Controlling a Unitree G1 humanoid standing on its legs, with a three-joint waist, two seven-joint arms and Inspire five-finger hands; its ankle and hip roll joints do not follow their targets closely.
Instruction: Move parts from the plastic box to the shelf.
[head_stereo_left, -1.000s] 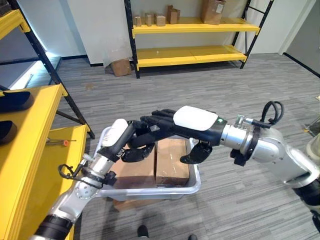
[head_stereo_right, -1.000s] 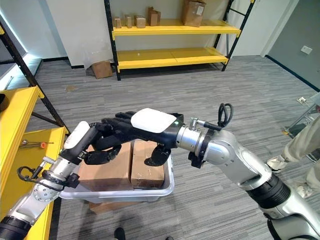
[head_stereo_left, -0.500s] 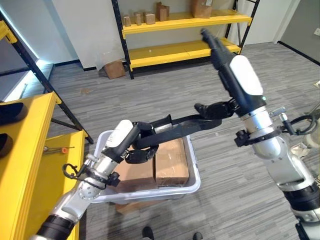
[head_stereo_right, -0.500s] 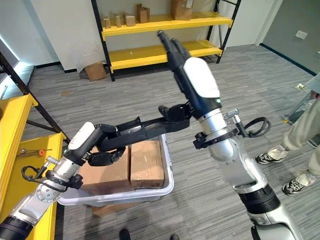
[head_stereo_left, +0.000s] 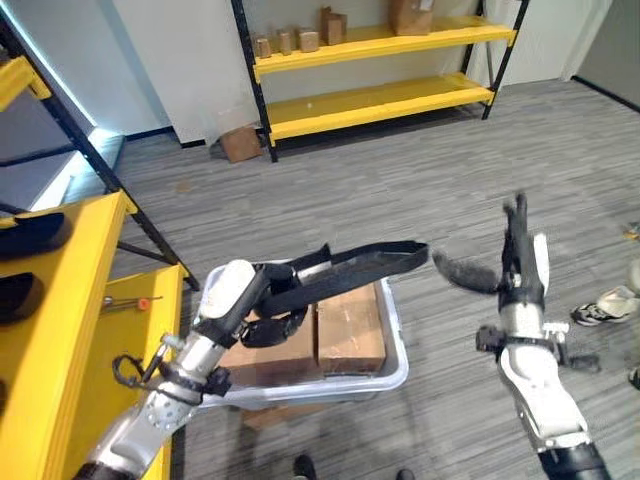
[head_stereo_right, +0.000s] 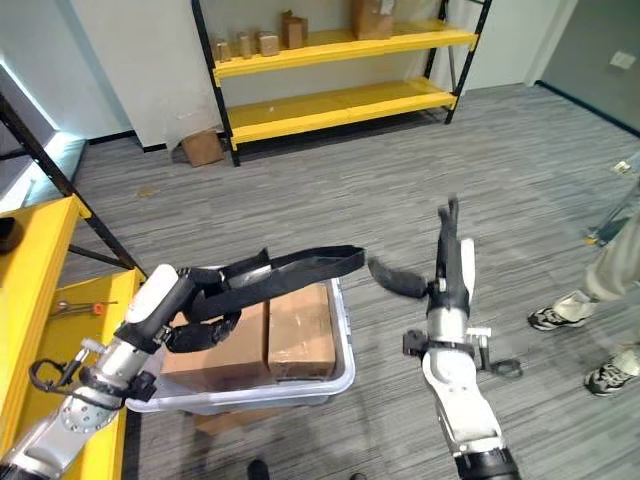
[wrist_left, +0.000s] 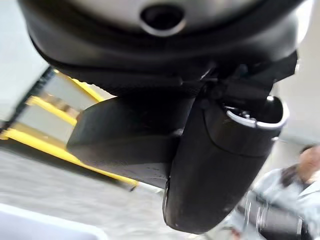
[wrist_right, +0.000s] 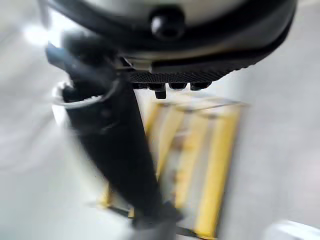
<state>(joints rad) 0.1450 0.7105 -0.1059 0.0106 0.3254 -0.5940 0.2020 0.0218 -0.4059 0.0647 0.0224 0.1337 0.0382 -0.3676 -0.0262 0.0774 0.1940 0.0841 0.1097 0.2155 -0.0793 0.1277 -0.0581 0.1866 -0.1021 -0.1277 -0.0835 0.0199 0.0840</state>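
Far yellow rack (head_stereo_left: 380, 45), black posts, against the back wall: small cardboard boxes (head_stereo_left: 285, 42) in a row on its upper level, a taller box (head_stereo_left: 331, 24) just beside them, a large carton (head_stereo_left: 413, 14) further along.
Loose cardboard box (head_stereo_left: 240, 143) on the floor by the rack's left post.
Grey plank floor (head_stereo_left: 400, 190).
Flattened cardboard (head_stereo_left: 268, 414) on the floor, showing from under the bin's near edge.
Person at the right edge: trouser leg (head_stereo_right: 612, 262), two sneakers (head_stereo_right: 553, 317).
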